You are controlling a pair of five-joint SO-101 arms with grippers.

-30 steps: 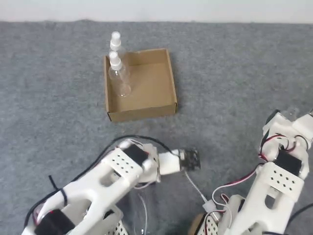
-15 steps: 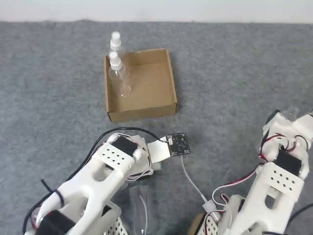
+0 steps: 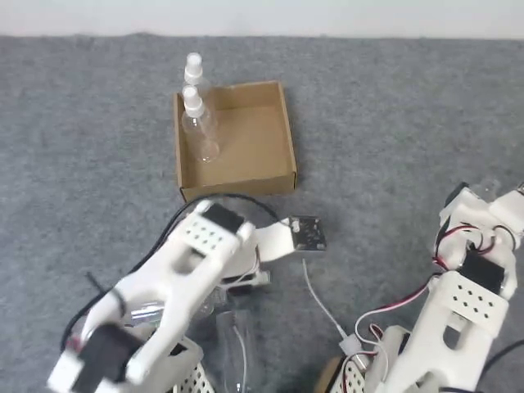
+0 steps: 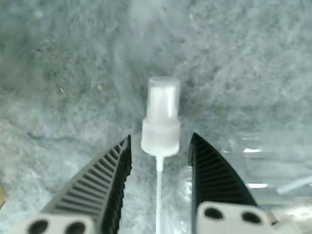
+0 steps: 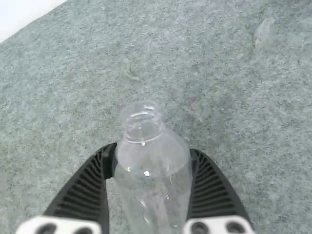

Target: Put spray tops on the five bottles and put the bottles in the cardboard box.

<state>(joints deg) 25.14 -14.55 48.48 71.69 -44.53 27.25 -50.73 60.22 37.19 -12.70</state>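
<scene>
Two topped bottles point(image 3: 196, 123) at box point(image 3: 254, 184); right gripper point(image 5: 152, 153) clamps a topless bottle point(image 5: 148, 180), left gripper point(image 4: 160, 140) gapes around a spray top point(image 4: 162, 112).

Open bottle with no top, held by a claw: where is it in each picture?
High view: open bottle, faint, at the right edge, about halfway down.
Right wrist view: centre, between the right gripper's fingers.
Left wrist view: a spray top sits there instead.
Shared landmark: the grey carpet.
</scene>
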